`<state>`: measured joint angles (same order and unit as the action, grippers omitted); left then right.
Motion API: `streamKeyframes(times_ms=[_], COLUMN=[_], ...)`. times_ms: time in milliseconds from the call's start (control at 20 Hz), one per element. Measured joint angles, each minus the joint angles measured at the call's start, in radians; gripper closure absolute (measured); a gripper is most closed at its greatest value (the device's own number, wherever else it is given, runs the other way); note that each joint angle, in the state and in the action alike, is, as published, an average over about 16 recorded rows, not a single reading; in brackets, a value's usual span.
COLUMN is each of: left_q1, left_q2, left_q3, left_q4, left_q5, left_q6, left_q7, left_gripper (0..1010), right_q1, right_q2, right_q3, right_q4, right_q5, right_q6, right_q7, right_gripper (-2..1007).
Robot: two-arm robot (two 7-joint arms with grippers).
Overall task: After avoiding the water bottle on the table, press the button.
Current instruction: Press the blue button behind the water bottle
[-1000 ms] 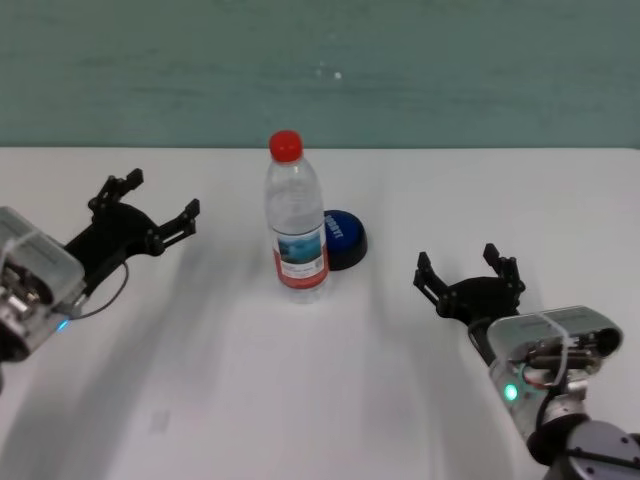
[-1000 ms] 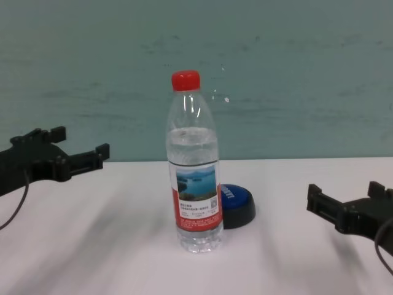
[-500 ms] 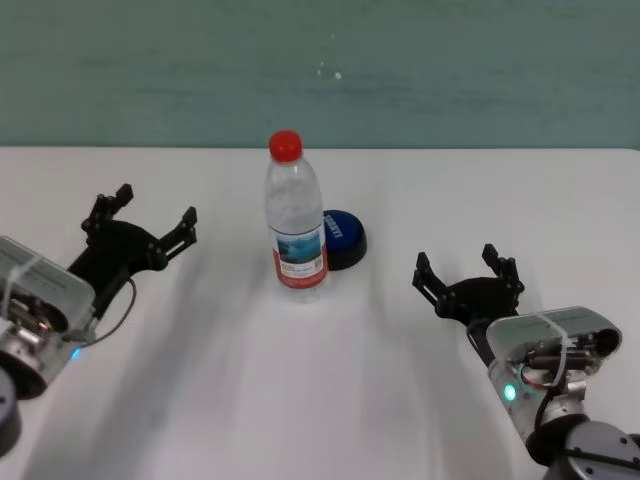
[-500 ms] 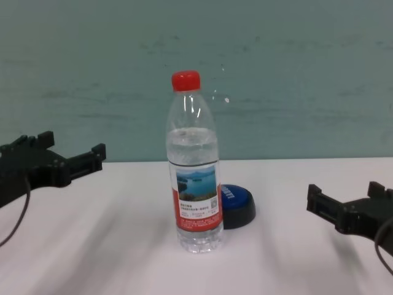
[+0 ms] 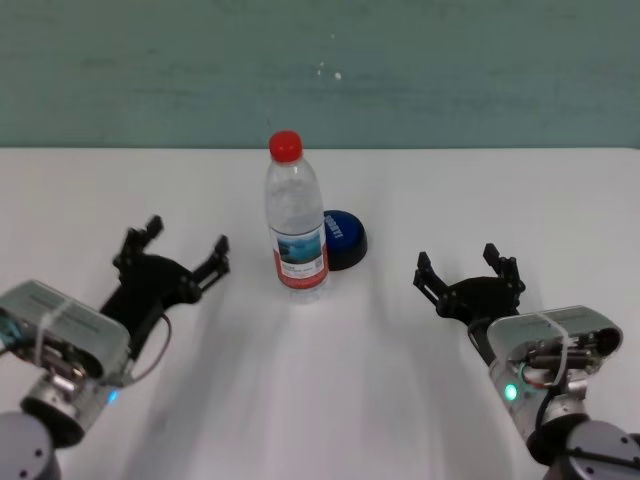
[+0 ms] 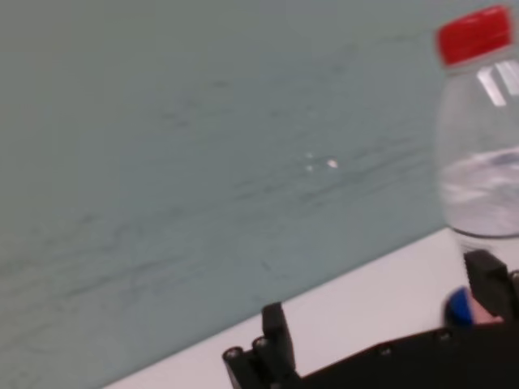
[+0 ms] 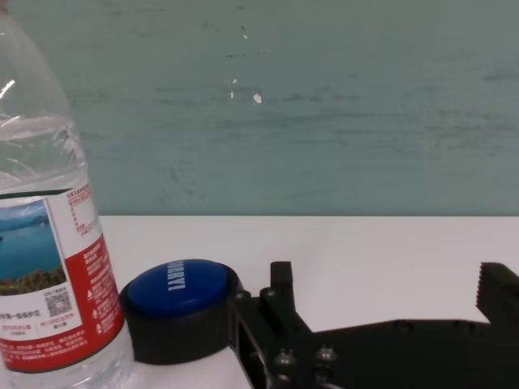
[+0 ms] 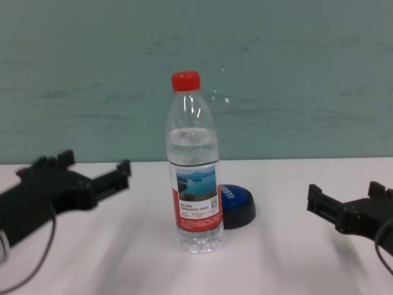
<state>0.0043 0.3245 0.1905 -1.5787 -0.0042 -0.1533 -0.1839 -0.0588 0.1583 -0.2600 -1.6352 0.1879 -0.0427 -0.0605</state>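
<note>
Behind upright water bottle, button

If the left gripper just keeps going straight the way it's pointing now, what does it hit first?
Probably nothing soon. The left gripper, open, points forward and slightly inward, and its line seems to pass to the left of the water bottle over bare table. The margin looks small and depth is unclear; the button sits behind the bottle.
</note>
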Motion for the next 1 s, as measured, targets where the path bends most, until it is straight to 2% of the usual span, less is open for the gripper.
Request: streamKeyframes(times_ms=[450, 1000], left_q1=[0.076, 0.131], left_q2=[-0.057, -0.095], left_q3=[0.026, 0.051], left_q4=[-0.038, -0.059], left_q5=[0.031, 0.083], left_q6=[0.001, -0.004], left_q7=[-0.001, 0.013], left_gripper=[10, 10], right_q1=[0.0, 0.0], right_q2=[0.0, 0.0], right_q3=[0.0, 0.0], right_q4=[0.0, 0.0], right_q5=[0.0, 0.0], right_q6=[0.0, 0.0], right_q7=[0.0, 0.0], right_gripper=[1, 1])
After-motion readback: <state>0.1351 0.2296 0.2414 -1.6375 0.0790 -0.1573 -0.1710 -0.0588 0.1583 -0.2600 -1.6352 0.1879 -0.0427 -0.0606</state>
